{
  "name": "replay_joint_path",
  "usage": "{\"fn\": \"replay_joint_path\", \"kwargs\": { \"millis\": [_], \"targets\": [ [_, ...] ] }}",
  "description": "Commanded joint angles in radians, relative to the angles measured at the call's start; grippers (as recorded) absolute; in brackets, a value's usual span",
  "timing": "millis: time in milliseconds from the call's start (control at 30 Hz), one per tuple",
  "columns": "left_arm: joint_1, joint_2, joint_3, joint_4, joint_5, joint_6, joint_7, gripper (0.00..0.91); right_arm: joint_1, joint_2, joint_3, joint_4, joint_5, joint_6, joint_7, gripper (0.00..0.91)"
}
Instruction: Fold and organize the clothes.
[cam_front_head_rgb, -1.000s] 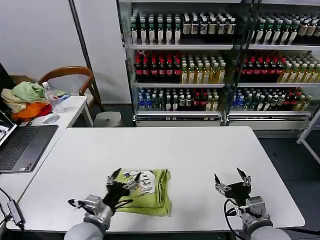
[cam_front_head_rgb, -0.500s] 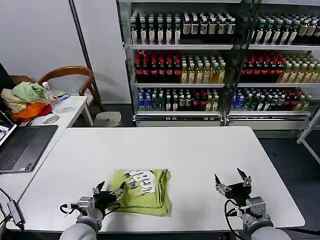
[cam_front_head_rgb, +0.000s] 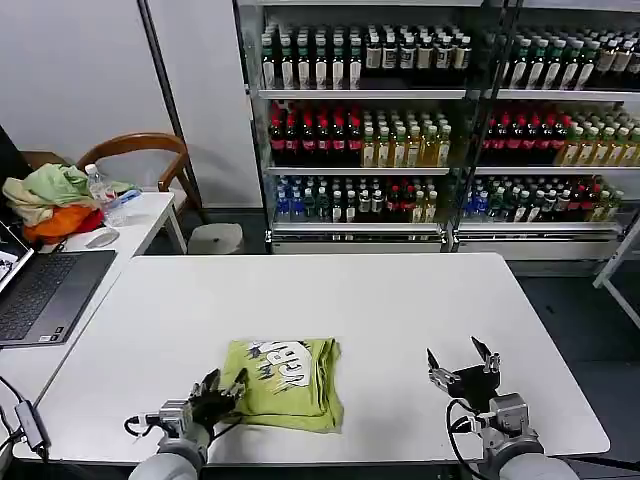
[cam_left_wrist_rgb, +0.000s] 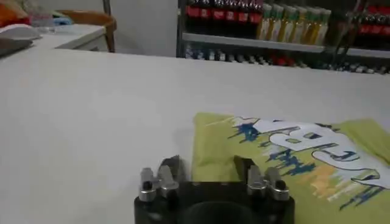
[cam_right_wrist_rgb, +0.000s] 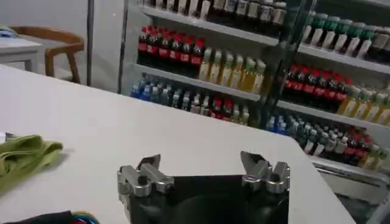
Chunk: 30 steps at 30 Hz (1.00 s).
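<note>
- T-shirt, lime yellow-green with a white, blue-edged printed graphic facing up, is lying folded into a compact rectangle on the white table, just ahead of and to the right of the left gripper.
- Left gripper is low at the near corner of the shirt; in the left wrist view the fingers are straddling the shirt's near edge.
- Right gripper is waiting well off to the right of the shirt, over bare table, its fingers wide apart and empty.
- Judging from the neat shape, the folding is looking close to finished, and the step in hand is appearing to be a grasp at the near-left corner.
- Doing this well is likely meaning keeping the left gripper low and moving slowly, so a finger is not snagging the top layer and pulling the fold open.
- Any final nudge is best being made along the table, pressing the edge flat rather than lifting it.
- Layers beneath the top panel are hidden, so the evenness of the fold is impossible to confirm.
- Whether the left fingertips are touching the cloth or just clearing it is hard to tell.
- Printed wording on the shirt is too distorted to read.
</note>
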Motion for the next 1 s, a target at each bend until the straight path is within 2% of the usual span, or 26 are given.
{"fn": "replay_joint_path", "kwargs": {
  "millis": [33, 167, 367, 567, 767, 833, 867, 900, 1000],
  "targets": [
    [0.009, -0.01, 0.018, 0.01, -0.014, -0.008, 0.007, 0.04, 0.0, 0.0, -0.003, 0.0, -0.001, -0.001, 0.001, 0.907],
    [0.006, -0.012, 0.019, 0.006, 0.019, -0.008, 0.028, 0.04, -0.001, -0.001, -0.003, 0.0, -0.001, -0.001, 0.001, 0.907],
    [-0.022, 0.009, -0.008, -0.005, 0.081, 0.042, 0.056, 0.04, -0.004, -0.007, -0.001, 0.004, -0.001, -0.002, 0.001, 0.907],
    [-0.013, 0.1, -0.158, -0.118, -0.006, 0.133, 0.105, 0.04, 0.02, -0.015, 0.006, 0.004, 0.005, -0.001, 0.0, 0.907],
    [0.08, 0.298, -0.444, -0.131, -0.146, 0.169, 0.119, 0.04, 0.067, -0.009, -0.022, -0.001, 0.008, 0.006, -0.002, 0.907],
    [0.161, 0.399, -0.64, -0.076, -0.189, 0.17, 0.165, 0.04, 0.075, -0.011, -0.024, -0.004, 0.009, 0.011, -0.004, 0.907],
    [0.177, 0.415, -0.698, -0.05, -0.198, 0.17, 0.183, 0.04, 0.077, -0.012, -0.024, -0.005, 0.01, 0.013, -0.004, 0.907],
    [0.213, 0.477, -0.777, 0.001, -0.218, 0.17, 0.218, 0.04, 0.08, -0.014, -0.02, -0.006, 0.012, 0.018, -0.006, 0.907],
    [0.298, 0.561, -0.969, 0.077, -0.225, 0.171, 0.298, 0.05, 0.085, -0.015, -0.016, -0.004, 0.017, 0.023, -0.007, 0.907]
  ]
}}
